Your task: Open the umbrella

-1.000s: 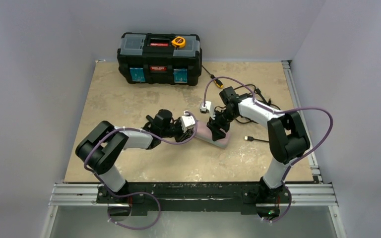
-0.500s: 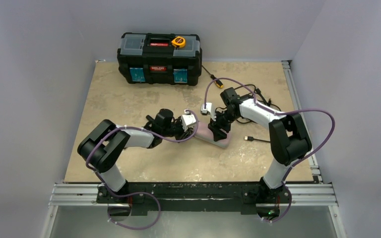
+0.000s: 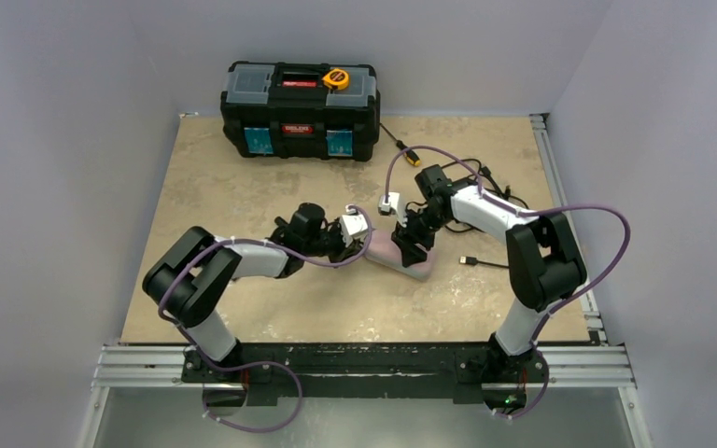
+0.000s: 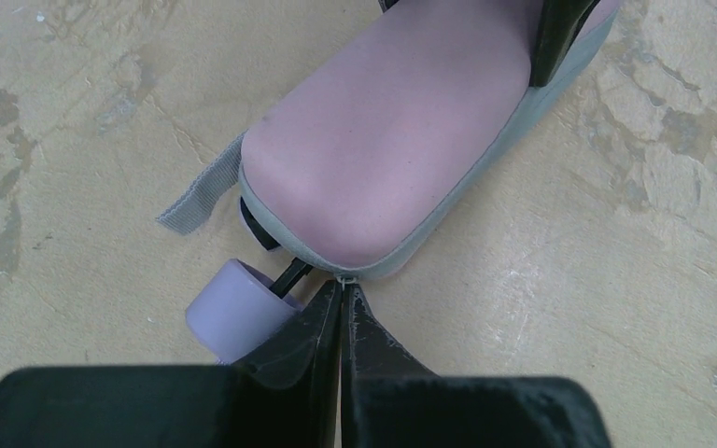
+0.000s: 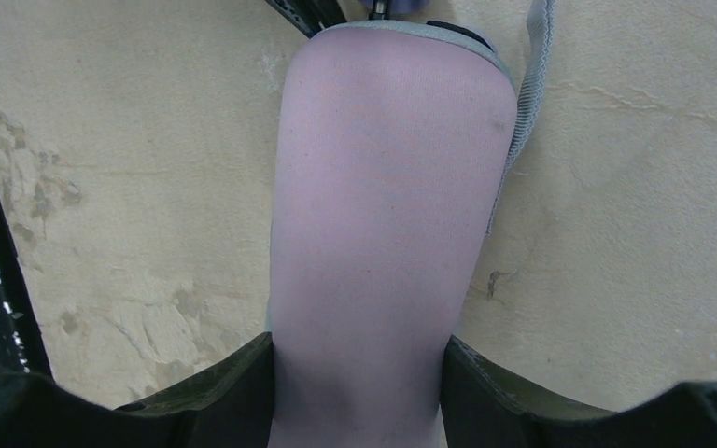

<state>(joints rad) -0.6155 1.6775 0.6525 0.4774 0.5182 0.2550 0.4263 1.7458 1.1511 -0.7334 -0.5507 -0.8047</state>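
- umbrella (image 3: 411,269) lies on worktop (image 3: 243,196), long axis from left claw (image 4: 341,310) to right claw (image 5: 359,373)
- left claw pressed together at handle (image 4: 233,303) end; right claw pinching the body

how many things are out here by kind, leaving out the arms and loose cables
toolbox: 1
tape measure: 1
screwdriver, it seems: 1
umbrella: 1
sleeve: 1
total: 5

soft even light, faint shadows; top view sharp; wrist views blur near bottom (left end effector (image 4: 340,297) base)
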